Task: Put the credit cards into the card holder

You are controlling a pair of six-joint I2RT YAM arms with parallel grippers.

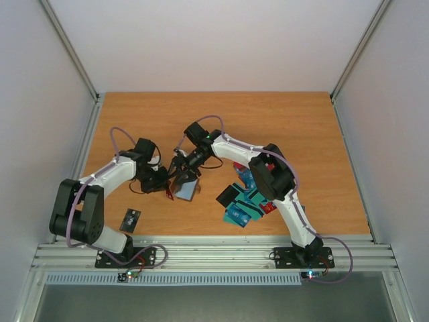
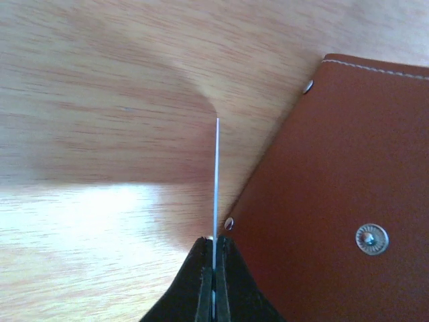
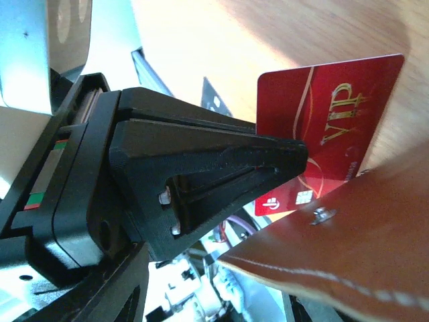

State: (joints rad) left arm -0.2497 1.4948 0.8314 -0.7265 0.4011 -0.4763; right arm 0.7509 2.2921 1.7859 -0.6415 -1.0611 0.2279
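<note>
**Left claw clamped on a card at the holder's edge**

Seen from above, the card holder (image 1: 186, 190) lay on the wooden table (image 1: 281, 121), at about 8 o'clock from the table's middle. Both arms met over it.

The left claw (image 2: 214, 249) was clenched on a thin card (image 2: 216, 174). The left wrist camera saw this card edge-on as a pale line, so its colour could not be told from there. The card stood upright just beside the holder's near corner, at 9 o'clock of the brown leather face. On that face a metal snap stud (image 2: 372, 239) and a light stitched edge (image 2: 375, 68) were plain to see.

The right claw (image 1: 182, 170) hung over the holder's 11 o'clock side. In the right wrist view one black finger (image 3: 201, 178) filled the left half of the frame. A stitched brown flap of the holder ran in beneath it from 4 o'clock. Whether that claw was clenched on the flap or released could not be told. A red card (image 3: 335, 114) marked "VIP" stood behind the fingertip, with its lower edge hidden by the flap.

The other credit cards (image 1: 244, 202), teal, blue, red and black, lay in a loose overlapping heap at 3 o'clock of the holder, apart from it. A lone black card (image 1: 131, 219) lay at 8 o'clock of the holder, near the left arm's base.
</note>
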